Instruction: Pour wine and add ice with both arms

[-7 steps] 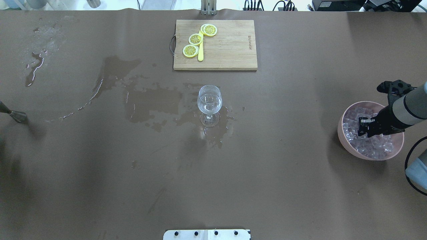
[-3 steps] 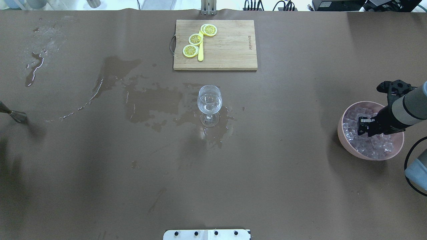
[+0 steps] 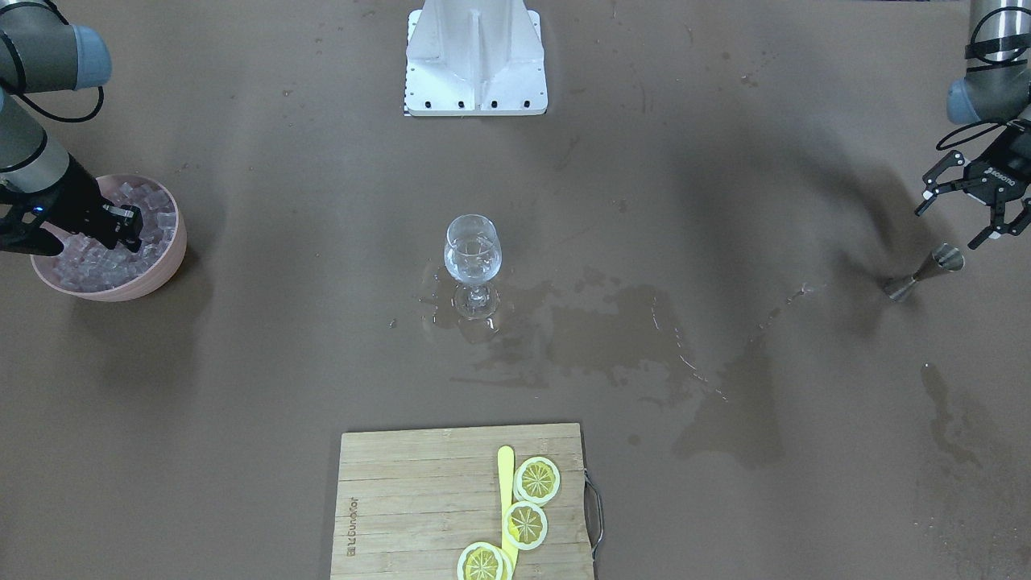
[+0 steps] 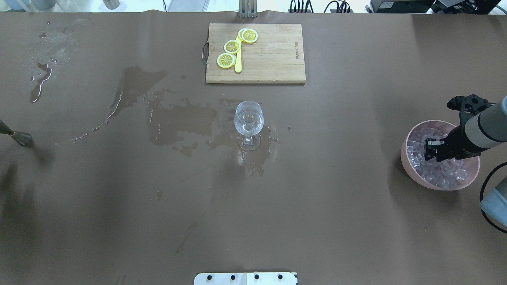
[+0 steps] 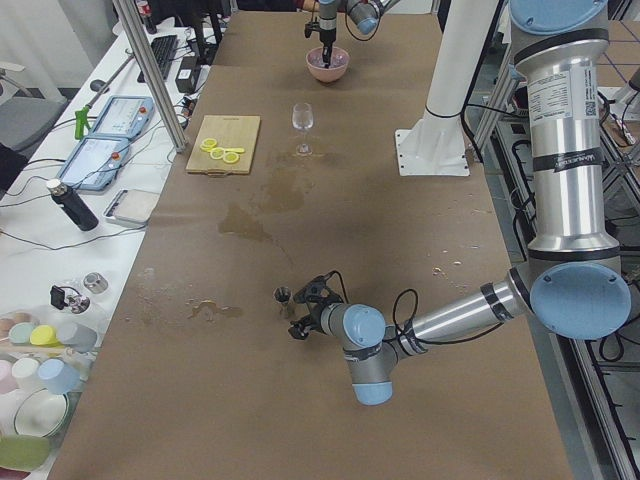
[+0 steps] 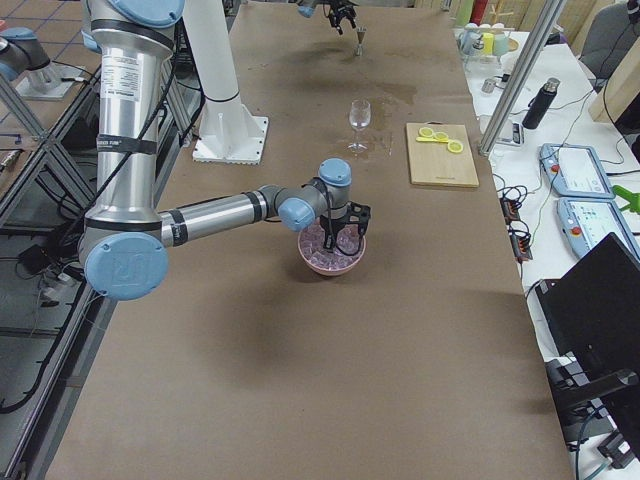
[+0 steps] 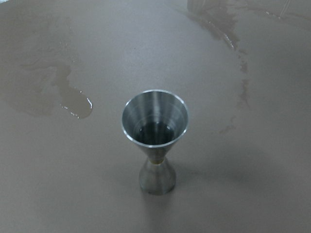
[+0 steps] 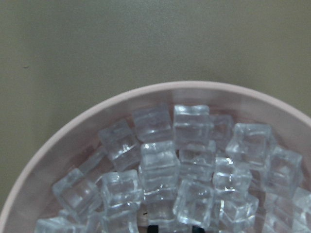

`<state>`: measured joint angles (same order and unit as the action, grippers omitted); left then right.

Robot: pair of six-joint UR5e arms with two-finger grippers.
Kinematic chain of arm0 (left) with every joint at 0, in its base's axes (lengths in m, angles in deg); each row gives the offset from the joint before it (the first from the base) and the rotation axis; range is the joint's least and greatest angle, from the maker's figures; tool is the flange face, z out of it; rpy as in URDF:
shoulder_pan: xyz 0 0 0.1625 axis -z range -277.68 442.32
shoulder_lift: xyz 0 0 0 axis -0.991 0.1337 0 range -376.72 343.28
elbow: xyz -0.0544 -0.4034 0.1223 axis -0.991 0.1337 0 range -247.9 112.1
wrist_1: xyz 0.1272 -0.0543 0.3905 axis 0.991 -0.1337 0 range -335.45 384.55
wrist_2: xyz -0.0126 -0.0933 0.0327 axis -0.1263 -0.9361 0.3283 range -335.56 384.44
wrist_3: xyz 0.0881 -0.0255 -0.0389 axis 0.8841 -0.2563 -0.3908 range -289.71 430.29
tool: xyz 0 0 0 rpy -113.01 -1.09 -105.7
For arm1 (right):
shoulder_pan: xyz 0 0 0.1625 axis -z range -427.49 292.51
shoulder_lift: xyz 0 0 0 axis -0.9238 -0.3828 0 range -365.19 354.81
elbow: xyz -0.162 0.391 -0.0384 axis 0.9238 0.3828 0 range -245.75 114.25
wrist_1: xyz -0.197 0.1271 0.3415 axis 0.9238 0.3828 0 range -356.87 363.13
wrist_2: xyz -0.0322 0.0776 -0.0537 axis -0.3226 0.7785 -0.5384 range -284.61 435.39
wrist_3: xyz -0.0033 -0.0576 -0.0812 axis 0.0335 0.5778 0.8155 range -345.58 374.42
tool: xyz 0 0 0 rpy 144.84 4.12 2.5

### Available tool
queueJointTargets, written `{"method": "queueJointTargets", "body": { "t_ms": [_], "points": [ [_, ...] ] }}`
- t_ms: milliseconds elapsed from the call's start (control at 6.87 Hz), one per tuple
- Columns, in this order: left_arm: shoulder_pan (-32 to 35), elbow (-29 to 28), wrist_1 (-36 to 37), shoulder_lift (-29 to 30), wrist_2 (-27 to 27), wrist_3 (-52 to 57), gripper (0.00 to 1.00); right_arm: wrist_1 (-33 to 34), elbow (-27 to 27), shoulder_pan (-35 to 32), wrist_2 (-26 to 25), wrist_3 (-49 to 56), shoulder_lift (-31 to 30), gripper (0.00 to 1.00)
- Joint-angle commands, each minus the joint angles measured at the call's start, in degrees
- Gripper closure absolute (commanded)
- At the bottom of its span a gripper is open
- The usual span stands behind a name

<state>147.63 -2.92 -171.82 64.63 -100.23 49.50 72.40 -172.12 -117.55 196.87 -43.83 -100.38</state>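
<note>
- Your left gripper, jaws apart, hangs above the jigger, left of the wine glass.
- Your right gripper dips into the ice, right of the glass; its grip I cannot tell.

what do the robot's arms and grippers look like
The left arm and right arm are silver-grey tubes with light blue joint caps and black cables. The left gripper and right gripper are black, two-fingered; the left bears white lettering.

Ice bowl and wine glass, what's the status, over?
Left gripper open above jigger. Right gripper down among ice in pink bowl, grip unclear. Wine glass upright, some liquid inside. Nothing stands between bowl and glass; puddles around glass.
</note>
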Motion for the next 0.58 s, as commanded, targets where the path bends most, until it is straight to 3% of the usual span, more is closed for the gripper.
{"method": "queueJointTargets", "body": {
  "t_ms": [0, 437],
  "points": [
    [-0.9, -0.6, -0.7, 0.8, 3.3, -0.6, 0.03, 0.0, -0.1, 0.0, 0.0, 0.0, 0.2, 0.88],
    [-3.9, -3.7, -0.9, 3.5, 6.3, -1.2, 0.03, 0.1, -1.4, -1.9, 0.8, 0.2, 0.2, 0.87]
  ]
}}
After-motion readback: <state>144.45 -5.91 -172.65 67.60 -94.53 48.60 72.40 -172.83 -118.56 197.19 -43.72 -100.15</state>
